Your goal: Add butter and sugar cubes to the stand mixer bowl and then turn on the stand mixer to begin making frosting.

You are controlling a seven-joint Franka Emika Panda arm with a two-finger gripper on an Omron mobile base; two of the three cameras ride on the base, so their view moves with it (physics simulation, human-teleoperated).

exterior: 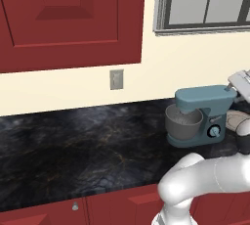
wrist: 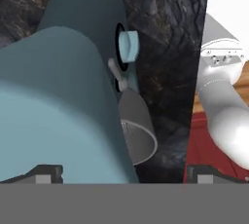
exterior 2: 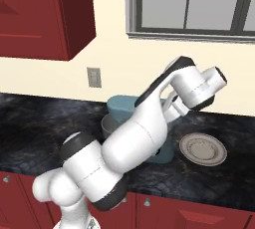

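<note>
The slate-teal stand mixer (exterior: 202, 106) stands on the dark marble counter, with its grey metal bowl (exterior: 183, 124) under the head and a wire whisk inside. Its blue dial (exterior: 213, 131) sits on the column. In the hand view I look down along the mixer head (wrist: 58, 101) at the dial (wrist: 129, 46), a small grey lever (wrist: 116, 73) and the bowl (wrist: 139, 131). My gripper (wrist: 124, 174) hovers above the rear of the head, open, with nothing between its fingertips (wrist: 46, 173). My arm covers most of the mixer (exterior 2: 121, 105) in the right base view. The butter and sugar cubes are out of view.
A flat grey plate (exterior 2: 202, 149) lies on the counter right of the mixer. A wall outlet (exterior: 116, 79) and a window (exterior 2: 191, 4) are behind. Red cabinets (exterior: 68, 16) hang above, and the counter's front edge (exterior: 73, 197) runs over red drawers.
</note>
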